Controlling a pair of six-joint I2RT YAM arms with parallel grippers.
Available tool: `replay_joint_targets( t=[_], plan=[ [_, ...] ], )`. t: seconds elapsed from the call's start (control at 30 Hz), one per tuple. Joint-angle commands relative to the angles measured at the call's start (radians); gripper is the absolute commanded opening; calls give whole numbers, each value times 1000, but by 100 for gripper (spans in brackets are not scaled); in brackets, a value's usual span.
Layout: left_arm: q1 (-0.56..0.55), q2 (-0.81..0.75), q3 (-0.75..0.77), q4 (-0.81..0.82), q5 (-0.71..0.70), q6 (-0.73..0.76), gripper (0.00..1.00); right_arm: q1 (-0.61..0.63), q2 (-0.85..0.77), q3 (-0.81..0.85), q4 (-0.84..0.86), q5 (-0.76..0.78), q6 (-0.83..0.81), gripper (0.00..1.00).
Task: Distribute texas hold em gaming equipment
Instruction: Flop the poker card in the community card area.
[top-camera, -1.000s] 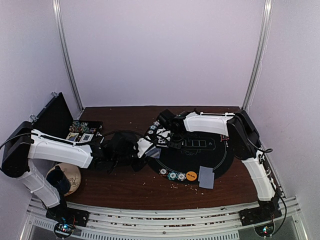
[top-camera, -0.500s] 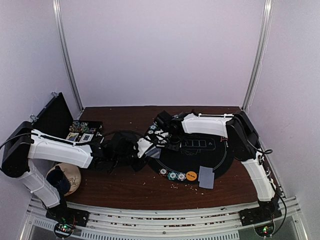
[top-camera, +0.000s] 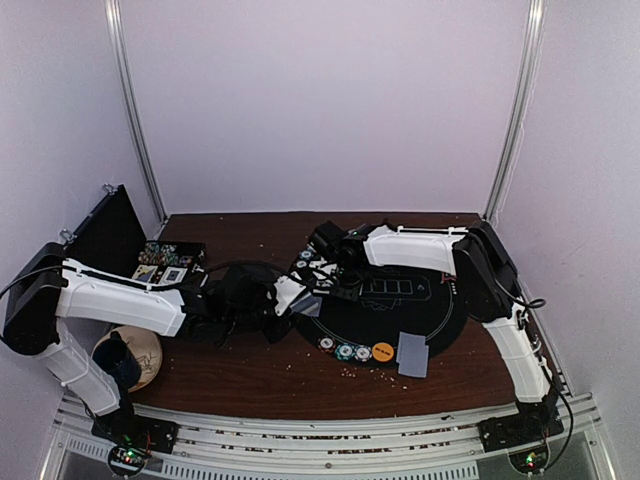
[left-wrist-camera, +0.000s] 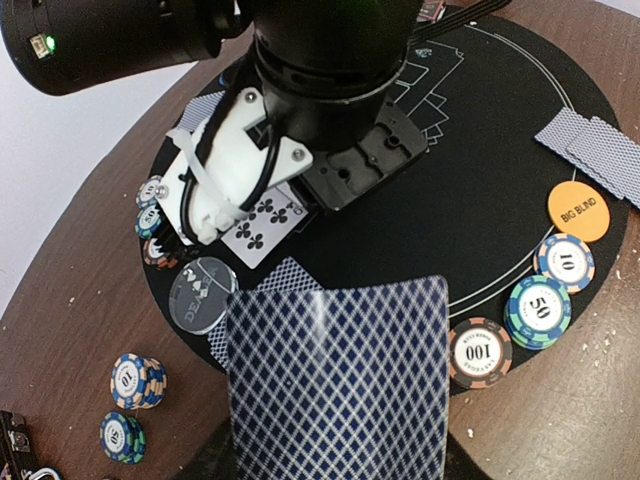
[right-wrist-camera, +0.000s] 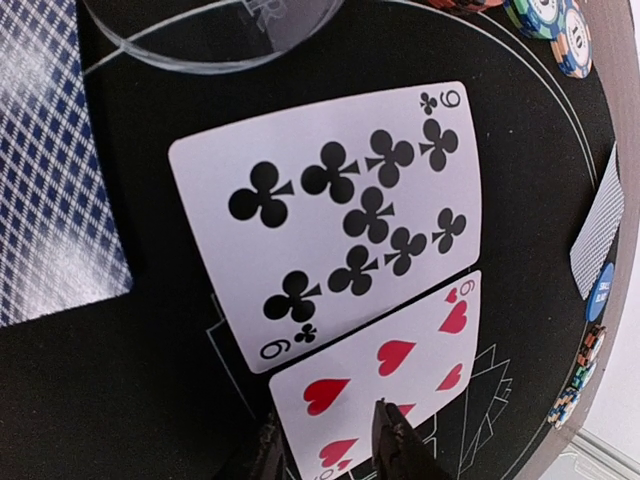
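Opened right gripper slightly over white six-of-hearts playing card beside nine of clubs; kept left gripper pinching blue-lattice-backed card.

A blue-backed card is held up close, over the near edge of the black mat. The right arm is seen above the mat's middle, and a club card is laid face up under it. A clear disc is set on the mat's left rim. Three chips, marked 100, 50 and 10, are lined along the mat's right rim, with an orange disc next to them. Two chip stacks are stood off the mat, on the wood.
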Motion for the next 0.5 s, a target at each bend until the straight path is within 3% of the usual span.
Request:
replay_joint_targets(
  t=[0.0, 0.17, 0.47],
  plan=[
    [-4, -10, 9, 61, -12, -1, 19, 13, -38, 5, -55, -49, -11, 32],
    [-4, -9, 9, 59, -12, -1, 19, 14, -48, 2, -85, -65, -12, 36],
    [-4, -12, 9, 59, -9, -1, 19, -15, -194, -58, -101, -128, 21, 56]
  ],
)
